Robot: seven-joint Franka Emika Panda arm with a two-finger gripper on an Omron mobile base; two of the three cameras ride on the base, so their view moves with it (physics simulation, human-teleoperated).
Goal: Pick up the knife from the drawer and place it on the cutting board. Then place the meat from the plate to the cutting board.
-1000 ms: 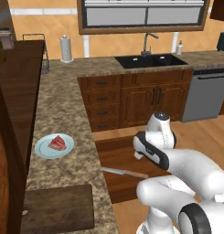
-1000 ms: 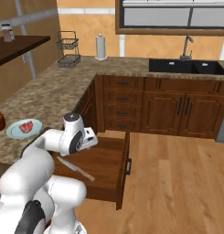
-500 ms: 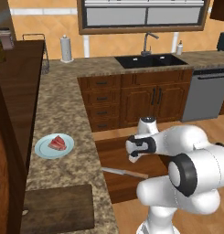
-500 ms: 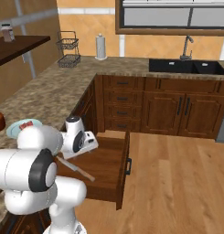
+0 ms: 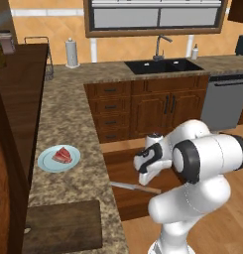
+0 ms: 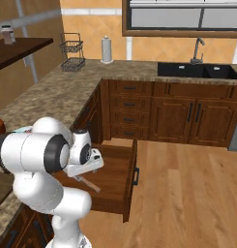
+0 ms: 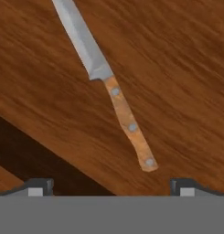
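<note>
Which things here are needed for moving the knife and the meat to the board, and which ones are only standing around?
For the job:
knife, lying in the open drawer
cutting board
meat on the plate
hand, open above the knife

Just around:
paper towel roll
wire basket
sink
dishwasher

Granite counters (image 5: 68, 114), wooden cabinets (image 6: 154, 114), plank floor (image 6: 187, 193)

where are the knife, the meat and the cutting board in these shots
knife (image 7: 129, 123): hand view, on the wooden handle
meat (image 5: 62, 155): left base view, on the red slab's middle
cutting board (image 5: 63, 225): left base view, on the board's bare top
</note>
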